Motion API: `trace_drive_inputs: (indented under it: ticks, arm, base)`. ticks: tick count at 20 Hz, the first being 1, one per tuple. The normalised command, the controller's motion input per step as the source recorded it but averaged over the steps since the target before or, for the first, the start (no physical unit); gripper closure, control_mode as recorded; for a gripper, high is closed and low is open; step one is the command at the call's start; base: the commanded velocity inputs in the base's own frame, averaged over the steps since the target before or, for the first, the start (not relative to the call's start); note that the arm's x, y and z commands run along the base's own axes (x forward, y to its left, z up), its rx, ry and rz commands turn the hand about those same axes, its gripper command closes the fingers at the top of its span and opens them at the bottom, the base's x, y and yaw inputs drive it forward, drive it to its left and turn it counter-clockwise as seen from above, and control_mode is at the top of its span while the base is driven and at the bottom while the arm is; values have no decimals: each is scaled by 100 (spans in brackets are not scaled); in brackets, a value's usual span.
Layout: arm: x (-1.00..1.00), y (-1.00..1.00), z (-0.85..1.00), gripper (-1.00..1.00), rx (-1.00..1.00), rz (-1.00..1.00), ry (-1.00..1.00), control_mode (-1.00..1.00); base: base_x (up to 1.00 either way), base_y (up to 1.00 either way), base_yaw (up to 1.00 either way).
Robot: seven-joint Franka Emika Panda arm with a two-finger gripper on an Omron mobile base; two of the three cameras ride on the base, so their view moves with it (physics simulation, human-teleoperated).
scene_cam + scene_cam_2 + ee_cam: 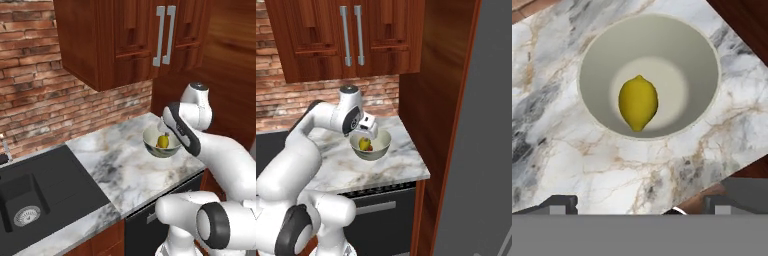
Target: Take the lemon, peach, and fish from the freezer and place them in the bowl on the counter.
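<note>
The pale bowl (594, 60) stands on the marble counter (557, 150) near its right end, seen also in the left base view as the bowl (152, 146) and in the right base view as the bowl (381, 146). A yellow lemon (638, 102) lies in it, and nothing else shows in the bowl from the hand view. My gripper (641, 204) hangs a little above the bowl's near rim, open, with nothing between its fingertips (562, 202). The peach shows in part under the lemon, and the fish is out of view. The light-grey freezer (483, 130) rises at the far right.
A black sink (30, 200) is set into the counter to the left. Dark wooden wall cabinets (125, 40) hang above the bowl, and a tall wooden panel (431, 100) closes the counter's right end. A brick wall (45, 100) runs behind.
</note>
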Motion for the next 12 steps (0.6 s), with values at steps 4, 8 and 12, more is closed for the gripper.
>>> trace_drive_inputs:
  ticks: [4, 8, 12]
  arm:
    - [-69, 0, 51, -100, 0, 0, 0, -100]
    - [-73, 11, 48, -100, -2, 0, 0, -100]
    - [-64, 2, 44, -100, -1, 0, -3, -100]
  base:
    - [0, 0, 0]
    - [0, 0, 0]
    - [0, 0, 0]
